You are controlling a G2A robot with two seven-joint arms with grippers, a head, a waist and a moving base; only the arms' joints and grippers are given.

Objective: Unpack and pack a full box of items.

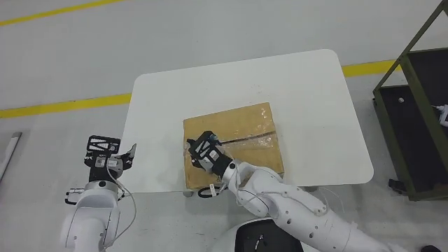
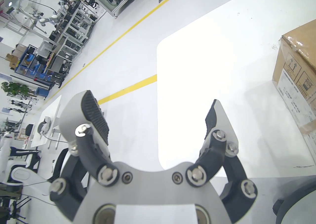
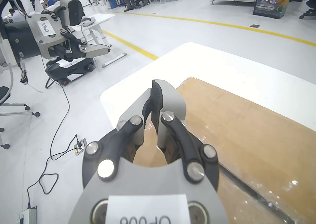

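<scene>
Right gripper (image 3: 155,99), jaws closed and empty, above taped box (image 3: 246,123); left gripper (image 2: 158,116) open, well apart; unbraced box may slide if pushed.

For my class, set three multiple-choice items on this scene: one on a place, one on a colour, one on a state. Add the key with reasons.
1. Where is the right gripper?
A. over the floor
B. over the box
C. on the yellow line

2. What colour is the table?
A. brown
B. yellow
C. white

3. The box's flaps are:
A. shut and taped
B. open
C. torn off

Key: 1 B, the right wrist view shows cardboard right under it. 2 C, the top view shows a plain white tabletop. 3 A, clear tape runs along the closed seam.
</scene>
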